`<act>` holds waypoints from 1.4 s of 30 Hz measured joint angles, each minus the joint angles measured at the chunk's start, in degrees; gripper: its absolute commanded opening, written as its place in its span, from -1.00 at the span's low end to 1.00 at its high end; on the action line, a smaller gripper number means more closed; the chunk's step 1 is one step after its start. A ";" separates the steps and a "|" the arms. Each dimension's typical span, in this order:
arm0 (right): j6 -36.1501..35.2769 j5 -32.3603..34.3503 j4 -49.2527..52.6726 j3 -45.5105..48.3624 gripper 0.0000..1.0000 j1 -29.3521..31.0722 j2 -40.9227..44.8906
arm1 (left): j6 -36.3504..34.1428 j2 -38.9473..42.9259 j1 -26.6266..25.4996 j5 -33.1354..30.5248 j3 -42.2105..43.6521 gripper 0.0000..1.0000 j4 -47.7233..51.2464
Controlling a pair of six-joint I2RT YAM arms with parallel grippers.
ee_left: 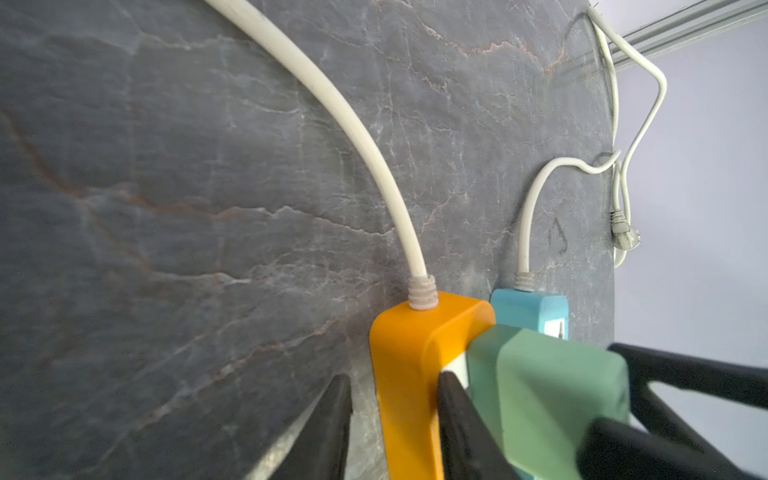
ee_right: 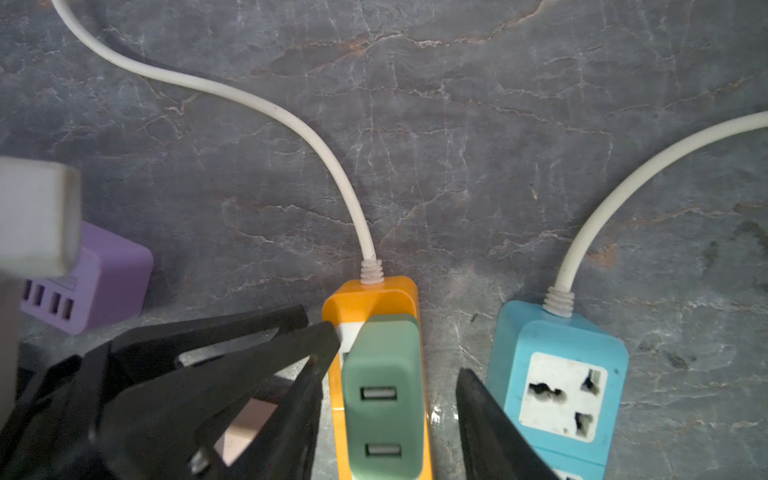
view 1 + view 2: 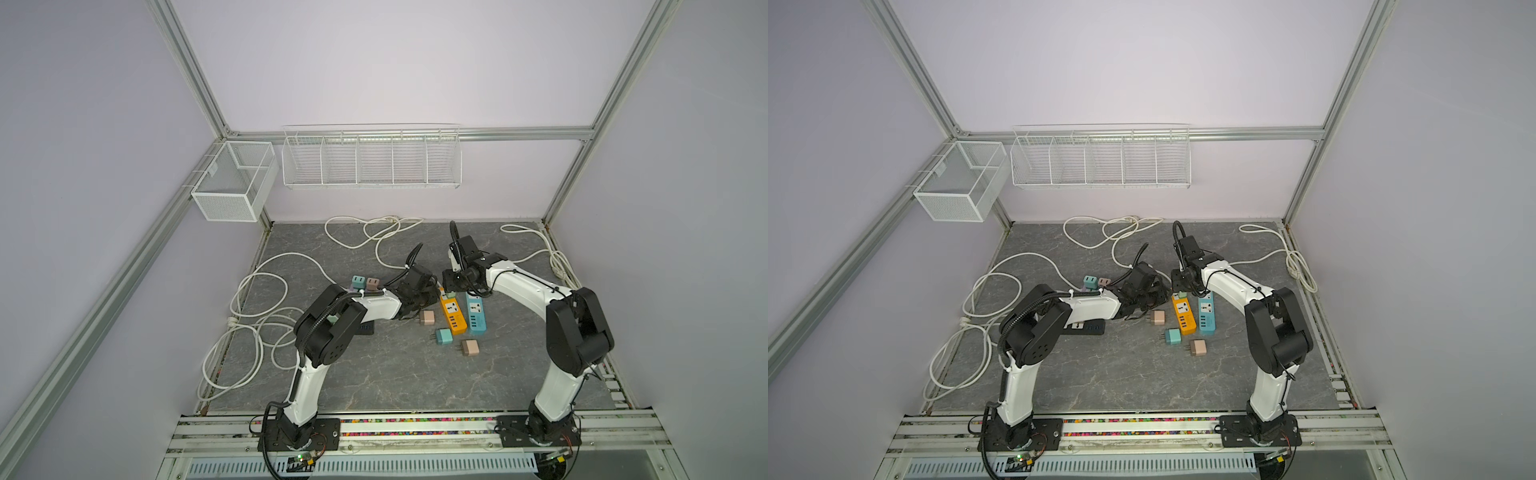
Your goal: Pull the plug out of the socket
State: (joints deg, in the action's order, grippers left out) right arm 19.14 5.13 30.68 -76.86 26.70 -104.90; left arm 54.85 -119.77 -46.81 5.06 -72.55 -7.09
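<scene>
Right pincer [image 2: 388,370] straddles green plug [image 2: 382,419]; its wrist view alone shows ports [image 2: 378,392].

Grey tabletop [image 3: 395,374] bears orange strip [image 3: 452,316], blue strip [image 3: 476,318], adapters [image 3: 444,336], cords [image 1: 345,114].

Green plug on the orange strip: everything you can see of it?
The green plug is a matte block with rounded corners, plastic by its look, two USB ports in its top face. It stands upright, seated in the orange power strip at the end where the white cord enters; prongs hidden. The right gripper straddles it, a gap showing on one side. One jaw of the left gripper lies beside it on the strip.
</scene>
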 measured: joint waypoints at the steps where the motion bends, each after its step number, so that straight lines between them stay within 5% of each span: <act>1: -0.11 0.00 -0.09 -0.11 0.05 0.00 -0.50 | 0.04 -0.22 0.02 0.24 -0.04 -0.32 -0.39; 42: -1.42 0.66 -0.33 -0.74 -0.50 0.81 -5.01 | 0.15 -1.31 0.15 1.25 -0.22 -0.48 -3.26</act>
State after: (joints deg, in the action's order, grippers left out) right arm 17.72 5.78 30.35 -77.60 27.51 -109.91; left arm 55.00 -121.08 -46.65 6.31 -72.77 -10.35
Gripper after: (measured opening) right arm 0.312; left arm 0.261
